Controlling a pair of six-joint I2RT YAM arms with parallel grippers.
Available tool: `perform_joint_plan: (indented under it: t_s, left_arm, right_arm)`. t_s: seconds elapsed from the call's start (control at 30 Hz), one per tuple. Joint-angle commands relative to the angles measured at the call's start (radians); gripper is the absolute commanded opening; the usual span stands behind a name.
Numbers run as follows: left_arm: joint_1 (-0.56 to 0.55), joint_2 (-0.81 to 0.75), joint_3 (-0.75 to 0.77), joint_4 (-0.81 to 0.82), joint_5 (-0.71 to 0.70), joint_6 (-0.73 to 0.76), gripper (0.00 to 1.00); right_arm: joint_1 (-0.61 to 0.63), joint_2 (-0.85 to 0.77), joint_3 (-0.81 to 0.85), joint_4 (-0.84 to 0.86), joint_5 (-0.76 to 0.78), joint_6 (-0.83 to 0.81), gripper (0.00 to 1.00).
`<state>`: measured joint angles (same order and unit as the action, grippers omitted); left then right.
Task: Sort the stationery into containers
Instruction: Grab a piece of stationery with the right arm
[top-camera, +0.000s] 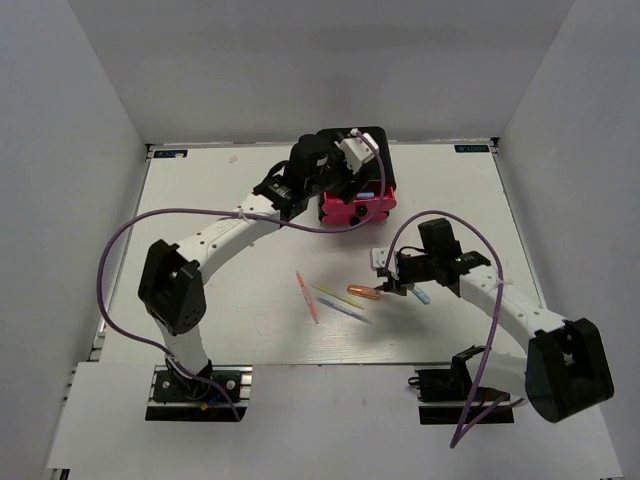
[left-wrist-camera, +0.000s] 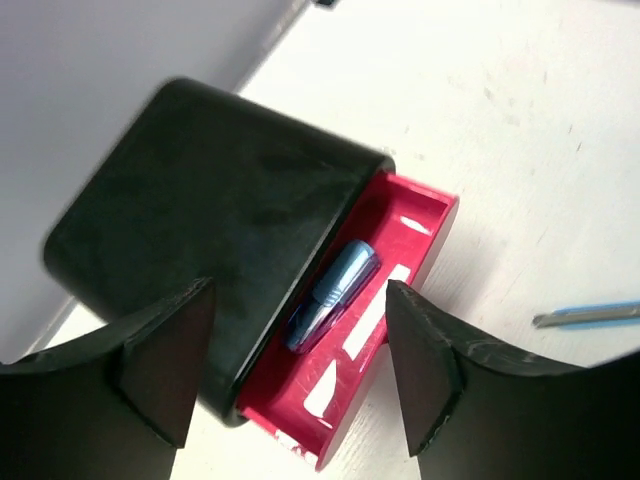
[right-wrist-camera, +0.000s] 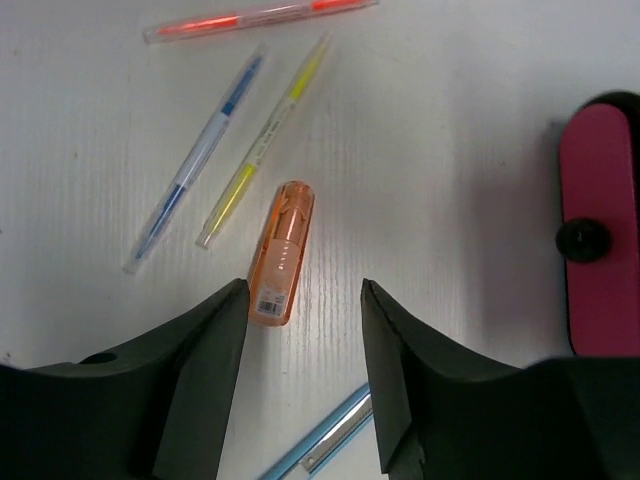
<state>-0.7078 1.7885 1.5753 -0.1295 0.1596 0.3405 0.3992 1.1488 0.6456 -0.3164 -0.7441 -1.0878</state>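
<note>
The black box of pink drawers (top-camera: 372, 205) stands at the back middle of the table. My left gripper (top-camera: 345, 165) hovers above it, open and empty (left-wrist-camera: 300, 370). In the left wrist view the top pink drawer (left-wrist-camera: 420, 235) is pulled out, and a stubby blue marker (left-wrist-camera: 335, 295) lies inside it. My right gripper (top-camera: 395, 285) is open and empty just above the table (right-wrist-camera: 304, 290). The stubby orange marker (right-wrist-camera: 282, 252) lies just ahead of its left finger. The yellow pen (right-wrist-camera: 262, 150), grey-blue pen (right-wrist-camera: 195, 160) and pink pen (right-wrist-camera: 255, 18) lie beyond it. The light-blue pen (right-wrist-camera: 320, 440) lies under the jaws.
A pink drawer front with a black knob (right-wrist-camera: 585, 238) shows at the right edge of the right wrist view. A thin blue pen (left-wrist-camera: 590, 315) lies on the table right of the open drawer. White walls enclose the table (top-camera: 220, 320).
</note>
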Motion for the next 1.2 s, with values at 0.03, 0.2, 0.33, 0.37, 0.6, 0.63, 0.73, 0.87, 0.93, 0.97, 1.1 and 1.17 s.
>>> perform_joint_plan:
  t_s: [0.03,0.2,0.33,0.37,0.6,0.63,0.73,0.87,0.93,0.97,1.1,1.17]
  left_arm:
    - [0.005,-0.234,-0.041,-0.009,-0.08,-0.164,0.81]
    - [0.005,-0.457,-0.288,-0.102,-0.193,-0.415,0.92]
    - [0.005,-0.641,-0.486,-0.145,-0.247,-0.578,0.99]
    - [0.005,-0.678,-0.564,-0.145,-0.247,-0.607,0.99]
    - [0.005,-0.902,-0.813,-0.145,-0.333,-0.825,0.99]
    - [0.005,-0.911,-0.837,-0.145,-0.333,-0.851,0.99]
    - [-0.004,-0.93,-0.863,-0.154,-0.354,-0.888,0.99]
    - [-0.004,-0.92,-0.883,-0.154,-0.354,-0.914,0.99]
    - [-0.004,-0.9,-0.906,-0.144,-0.341,-0.937,0.99]
    - [-0.004,-0.9,-0.906,-0.131,-0.341,-0.937,0.99]
    - [-0.004,-0.9,-0.939,-0.122,-0.331,-0.959,0.99]
    - [-0.013,-0.9,-0.949,-0.113,-0.331,-0.968,0.99]
  right_arm:
    - [0.001,0.127,0.1,-0.219,-0.06,-0.319,0.5]
    - [0.001,0.221,0.131,-0.25,0.008,-0.343,0.49]
    - [0.006,0.275,0.124,-0.192,0.048,-0.293,0.56]
    - [0.009,0.281,0.126,-0.184,0.058,-0.27,0.6]
    - [0.015,0.348,0.135,-0.112,0.097,-0.199,0.64]
    - [0.015,0.357,0.14,-0.104,0.106,-0.193,0.64]
    - [0.023,0.385,0.149,-0.075,0.129,-0.159,0.64]
    - [0.033,0.407,0.147,-0.052,0.143,-0.135,0.6]
    - [0.038,0.416,0.14,-0.047,0.15,-0.13,0.56]
    - [0.044,0.42,0.137,-0.047,0.149,-0.13,0.54]
    - [0.05,0.404,0.127,-0.05,0.146,-0.124,0.4]
    - [0.05,0.39,0.127,-0.049,0.144,-0.109,0.29]
